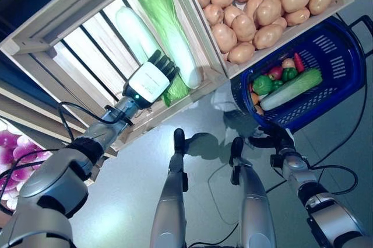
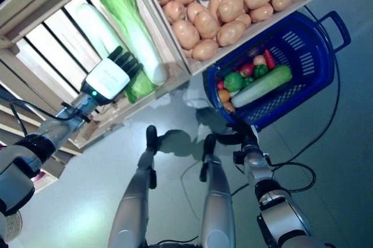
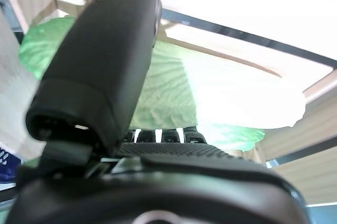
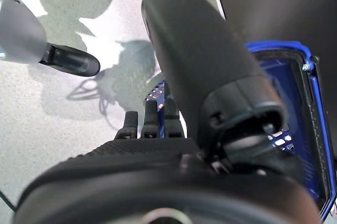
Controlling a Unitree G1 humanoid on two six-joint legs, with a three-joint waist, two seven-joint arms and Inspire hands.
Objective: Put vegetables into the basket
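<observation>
My left robot hand (image 1: 152, 79) reaches over the napa cabbage (image 1: 169, 23) in the wooden crate (image 1: 35, 32); its fingers are spread, so it grips nothing. My right robot hand (image 1: 273, 140) is open beside the blue basket (image 1: 344, 67).

Silver-grey jointed arms are seen; the left hand (image 1: 152, 80) is backed by a white cover with a green light, the right hand (image 1: 269, 140) dark.

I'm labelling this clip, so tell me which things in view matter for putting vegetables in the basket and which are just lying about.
Belongs to the job: left hand reaching at the napa cabbage; second napa cabbage; blue basket, already holding vegetables; right hand at the basket.

Just about: potatoes; wooden crates.
</observation>
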